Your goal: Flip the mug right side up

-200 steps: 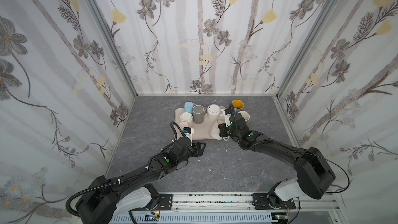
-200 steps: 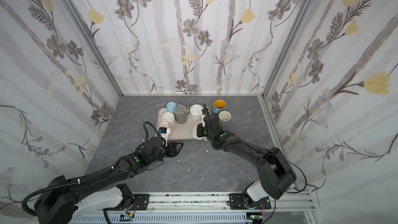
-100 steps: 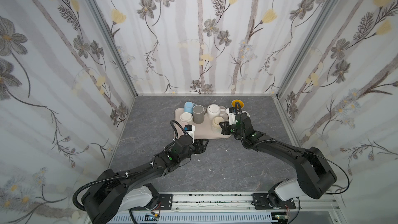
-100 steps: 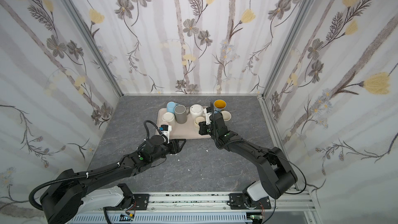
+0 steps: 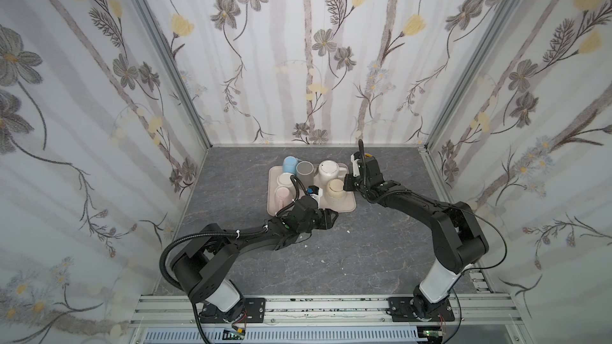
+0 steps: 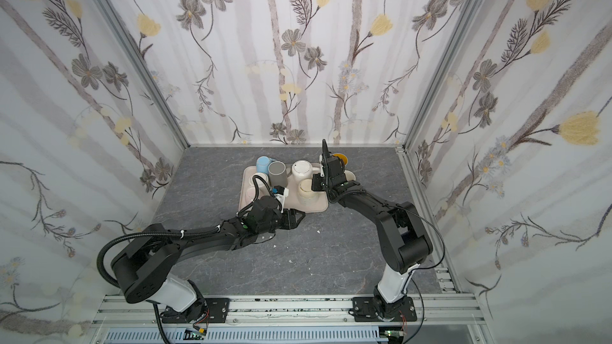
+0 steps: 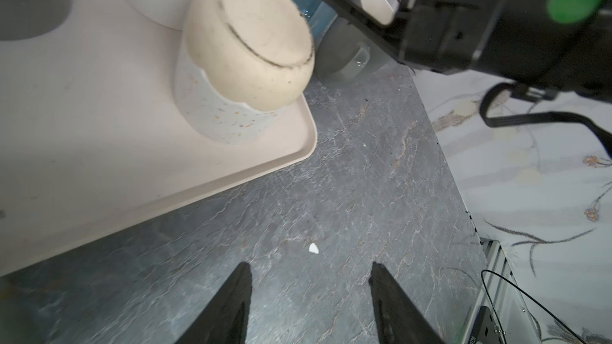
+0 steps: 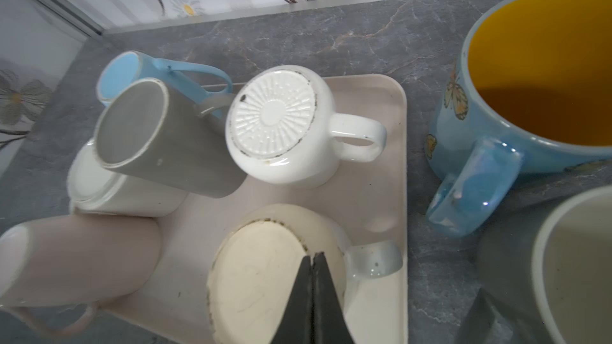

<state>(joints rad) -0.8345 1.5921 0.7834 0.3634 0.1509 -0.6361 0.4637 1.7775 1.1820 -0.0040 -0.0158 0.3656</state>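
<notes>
A cream speckled mug (image 5: 335,190) (image 6: 306,190) stands upside down on the near right corner of the beige tray (image 5: 275,206), base up (image 7: 251,47) (image 8: 261,276), its handle toward the right arm. My right gripper (image 5: 347,184) (image 6: 315,183) is shut with nothing in it, its tips (image 8: 313,254) over the edge of that mug's base. My left gripper (image 5: 332,218) (image 6: 298,218) (image 7: 311,268) is open and empty, low over the table just in front of the tray's near edge.
Also upside down on the tray: a white mug (image 8: 275,120), grey mug (image 8: 159,137), light blue mug (image 8: 122,74), small white mug (image 8: 96,186) and pink mug (image 8: 79,256). Right of the tray stand an upright blue mug with yellow inside (image 8: 530,94) and a grey one (image 8: 563,259).
My right gripper is still by the tray's near right corner, staying shut. My left gripper has slid right along the tray's front edge.
</notes>
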